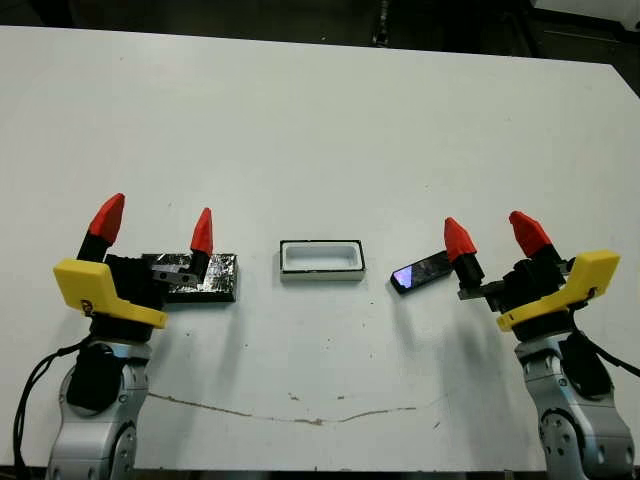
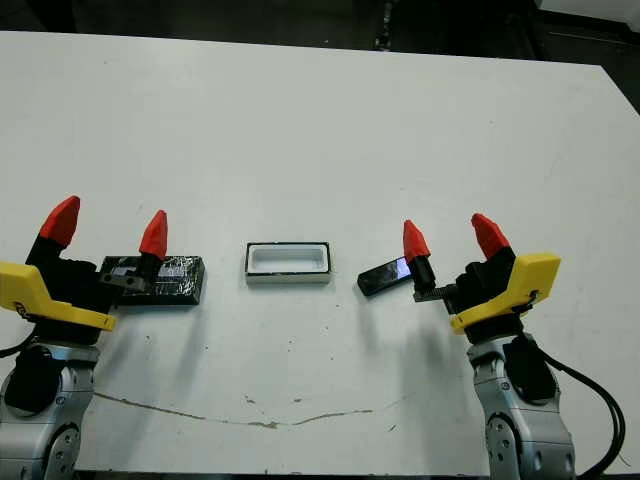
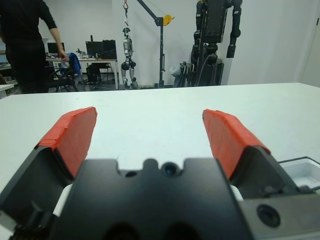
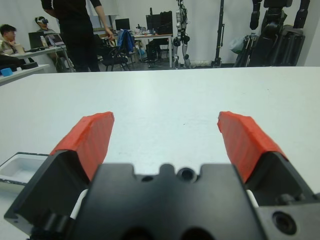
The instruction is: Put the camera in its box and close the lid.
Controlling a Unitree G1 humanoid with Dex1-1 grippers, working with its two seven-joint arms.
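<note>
Each arm ends in a pincer: the left pincer [image 1: 155, 226] and the right pincer [image 1: 492, 235] both carry two pointed red fingertips [image 1: 107, 216] on black stems. Behind each sits a black body with a bright yellow angular bracket [image 1: 98, 289]. The forearms [image 1: 98, 420] are silver-grey rounded housings with black joint sections, and black cables [image 2: 590, 400] loop from the wrists. In the wrist views the red pads [image 3: 72, 132] look flat and ribbed, set on black blocks with round screw holes.

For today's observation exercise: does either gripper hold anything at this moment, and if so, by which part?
Nothing is held. Both the left gripper and right gripper are open and empty; the camera lies on the table.
</note>
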